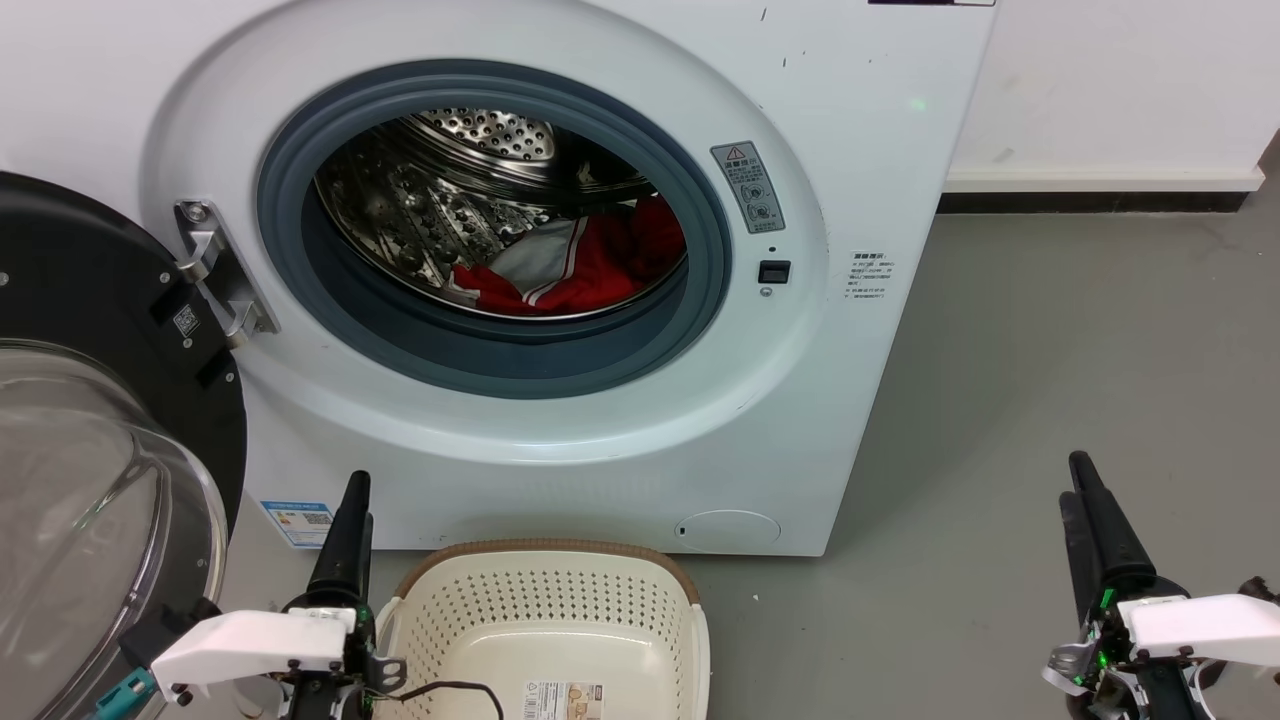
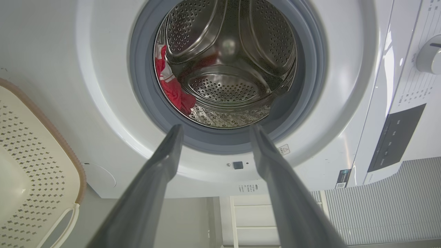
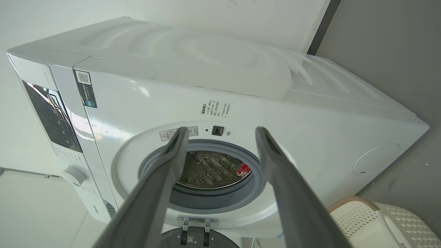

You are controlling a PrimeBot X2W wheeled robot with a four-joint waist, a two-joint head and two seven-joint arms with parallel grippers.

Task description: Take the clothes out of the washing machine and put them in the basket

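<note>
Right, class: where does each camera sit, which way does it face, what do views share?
Head view: from the head, down at the washing machine and basket; left gripper, right gripper below.
Left wrist view: from the left wrist, into the drum, between its fingers.
Right wrist view: from the right wrist, at the machine's front, between its fingers.
All show the clothes.

Floor (image 1: 1050, 350): smooth matt grey, with a few faint scuffs and specks.
Wall (image 1: 1120, 80): plain white, one small mark low down.
Skirting board (image 1: 1100, 181): white, along the wall's foot, with a dark strip (image 1: 1090, 202) beneath it at the floor.
Light: even, with soft shadows.
</note>
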